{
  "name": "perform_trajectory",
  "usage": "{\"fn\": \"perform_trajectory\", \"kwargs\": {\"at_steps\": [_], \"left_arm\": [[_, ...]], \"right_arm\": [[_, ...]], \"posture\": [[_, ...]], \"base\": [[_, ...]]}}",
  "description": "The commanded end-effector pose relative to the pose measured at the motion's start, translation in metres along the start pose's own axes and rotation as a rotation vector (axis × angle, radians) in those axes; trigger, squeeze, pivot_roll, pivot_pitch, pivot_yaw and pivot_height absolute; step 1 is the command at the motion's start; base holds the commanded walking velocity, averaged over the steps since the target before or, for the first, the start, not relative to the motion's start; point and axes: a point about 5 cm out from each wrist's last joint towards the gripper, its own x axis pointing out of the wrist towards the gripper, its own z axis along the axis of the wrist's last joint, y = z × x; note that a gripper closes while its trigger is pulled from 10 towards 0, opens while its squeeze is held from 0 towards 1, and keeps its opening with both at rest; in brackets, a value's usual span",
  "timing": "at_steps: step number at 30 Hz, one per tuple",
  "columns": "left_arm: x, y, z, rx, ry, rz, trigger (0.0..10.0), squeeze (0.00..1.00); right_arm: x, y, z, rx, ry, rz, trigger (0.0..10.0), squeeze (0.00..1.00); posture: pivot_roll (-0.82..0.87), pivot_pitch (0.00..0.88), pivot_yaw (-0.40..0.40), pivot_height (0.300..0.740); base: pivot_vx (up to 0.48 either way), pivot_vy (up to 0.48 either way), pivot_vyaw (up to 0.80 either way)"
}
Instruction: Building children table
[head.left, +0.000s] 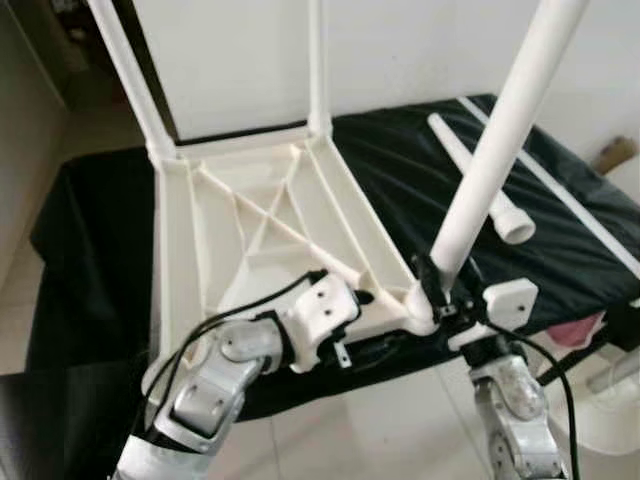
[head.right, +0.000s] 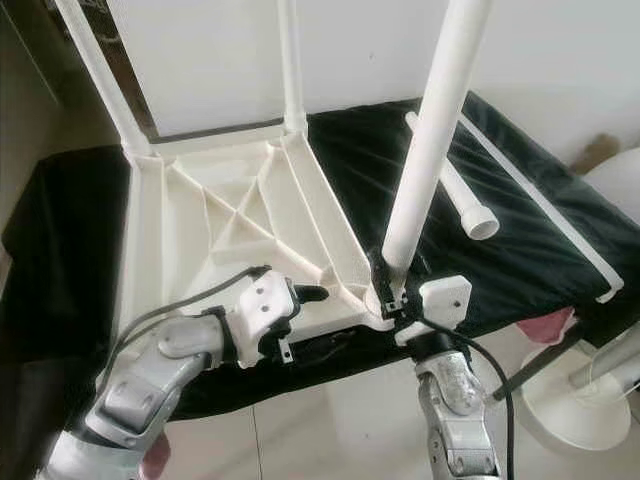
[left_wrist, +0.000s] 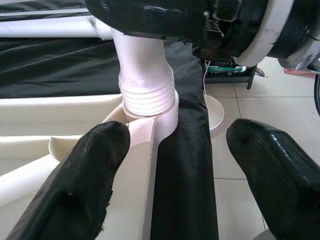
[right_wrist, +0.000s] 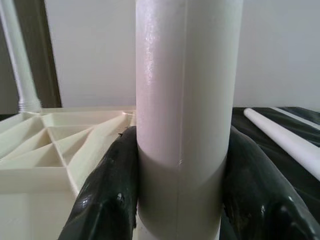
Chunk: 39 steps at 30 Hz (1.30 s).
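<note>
1. We've got the white tabletop (head.left: 260, 240) lying upside down on the black-covered desk (head.left: 100, 250), two legs already standing at its far corners.
2. Our right gripper (head.left: 437, 287) is clamped around a third leg (head.left: 500, 140) at the near corner socket.
3. Left gripper (head.left: 350, 300) sits spread open by the tabletop's near edge, not touching it.
4. A spare leg (head.left: 480, 185) lies on the desk.

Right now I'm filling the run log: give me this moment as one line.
right gripper shut on table leg at corner socket | left gripper open by tabletop edge | spare leg on black cloth
</note>
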Motion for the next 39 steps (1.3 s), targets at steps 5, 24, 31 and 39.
{"fn": "perform_trajectory", "kwargs": {"at_steps": [5, 24, 31, 39], "left_arm": [[-0.002, -0.001, 0.000, -0.003, 0.004, 0.017, 10.0, 0.00], [-0.001, -0.002, -0.001, -0.009, 0.003, 0.017, 10.0, 0.00], [-0.001, -0.001, 0.000, -0.006, 0.004, 0.017, 10.0, 0.00], [0.000, -0.001, 0.000, -0.005, 0.002, 0.014, 10.0, 0.00]], "right_arm": [[-0.022, -0.002, -0.051, 0.036, 0.342, -0.073, 10.0, 0.00], [-0.010, -0.010, -0.041, 0.012, 0.276, -0.593, 10.0, 0.00], [-0.018, -0.025, -0.049, 0.008, 0.338, -0.744, 10.0, 0.00], [-0.014, -0.035, -0.047, 0.020, 0.330, -0.892, 10.0, 0.00]], "posture": [[-0.03, 0.074, 0.026, 0.740], [-0.02, 0.065, 0.015, 0.740], [-0.02, 0.064, 0.021, 0.740], [-0.02, 0.069, 0.023, 0.740]], "base": [[0.000, 0.000, 0.00], [0.000, 0.000, 0.00], [0.000, 0.000, 0.00], [0.000, 0.000, 0.00]]}}
